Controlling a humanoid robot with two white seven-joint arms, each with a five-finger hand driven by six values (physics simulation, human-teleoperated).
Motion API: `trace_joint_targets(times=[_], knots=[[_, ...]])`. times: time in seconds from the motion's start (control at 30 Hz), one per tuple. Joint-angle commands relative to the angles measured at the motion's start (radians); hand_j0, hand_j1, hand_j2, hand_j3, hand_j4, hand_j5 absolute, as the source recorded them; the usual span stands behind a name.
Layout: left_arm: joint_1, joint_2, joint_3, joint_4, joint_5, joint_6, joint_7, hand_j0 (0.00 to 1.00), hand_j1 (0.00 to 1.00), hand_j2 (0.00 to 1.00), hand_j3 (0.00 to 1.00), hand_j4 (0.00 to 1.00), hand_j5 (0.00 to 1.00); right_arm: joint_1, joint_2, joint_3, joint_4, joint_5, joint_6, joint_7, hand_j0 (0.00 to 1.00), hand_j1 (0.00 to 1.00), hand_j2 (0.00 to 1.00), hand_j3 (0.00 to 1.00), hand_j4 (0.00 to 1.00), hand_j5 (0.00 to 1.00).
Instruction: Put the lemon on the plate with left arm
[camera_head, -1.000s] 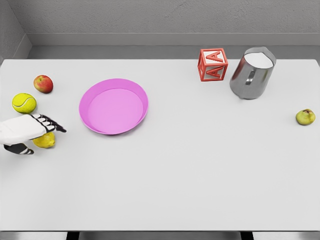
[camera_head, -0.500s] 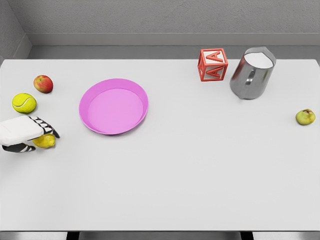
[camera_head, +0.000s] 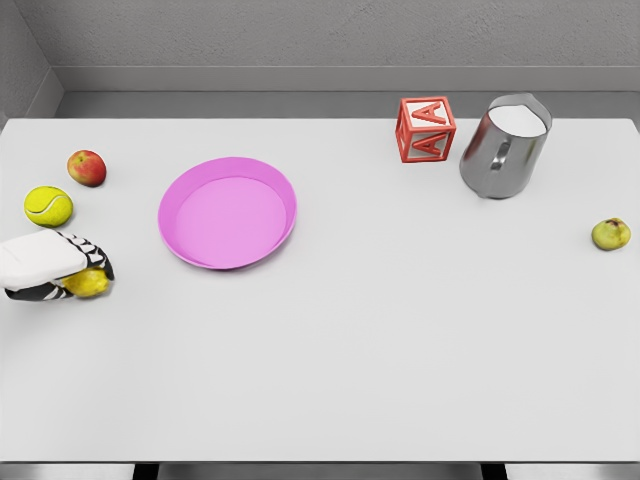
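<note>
Lemon (camera_head: 88, 284) at 8 o'clock of the plate (camera_head: 228, 212), now wrapped by left hand (camera_head: 62, 268); fingers (camera_head: 94, 255) have curled tighter since earlier, lemon on the surface (camera_head: 400, 330).

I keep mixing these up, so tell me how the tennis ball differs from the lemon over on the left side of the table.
The tennis ball is a bright yellow-green sphere with a pale seam; the lemon is deeper yellow and less round. The tennis ball sits free and fully visible, while the lemon is partly hidden under the left hand, whose fingers curl around it. The tennis ball looks slightly larger. Both rest on the white table.
</note>
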Motion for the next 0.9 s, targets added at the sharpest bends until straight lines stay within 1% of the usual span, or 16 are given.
trace_joint_targets(times=[0.0,0.07,0.27,0.47,0.5,0.87], knots=[[0.000,0.004,0.001,-0.001,0.010,0.002,0.000,0.57,0.57,0.57,0.57,0.57,0.57,0.000,0.000,0.000,0.000,0.000,0.000,0.001,1.00,1.00,1.00,1.00,1.00,1.00],[0.000,0.004,0.001,-0.003,0.011,0.002,0.000,0.54,0.54,0.54,0.54,0.54,0.54,0.000,0.000,0.000,0.000,0.000,0.000,-0.001,1.00,1.00,1.00,1.00,1.00,1.00],[-0.014,0.004,0.009,-0.013,0.014,0.002,0.000,0.54,0.54,0.54,0.54,0.54,0.54,0.000,0.000,0.000,0.000,0.000,0.000,0.001,1.00,1.00,1.00,1.00,1.00,1.00],[-0.054,0.004,0.006,-0.013,0.025,0.002,0.000,0.54,0.54,0.54,0.54,0.54,0.54,0.000,0.000,0.000,0.000,0.000,0.000,0.001,1.00,1.00,1.00,1.00,1.00,1.00],[-0.057,0.003,0.006,-0.013,0.025,0.002,0.000,0.53,0.53,0.53,0.53,0.53,0.53,0.000,0.000,0.000,0.000,0.000,0.000,0.001,1.00,1.00,1.00,1.00,1.00,1.00],[-0.089,-0.034,0.001,-0.013,0.023,0.002,0.000,0.53,0.53,0.53,0.53,0.53,0.53,0.000,0.000,0.000,0.000,0.000,0.000,0.001,1.00,1.00,1.00,1.00,1.00,1.00]])
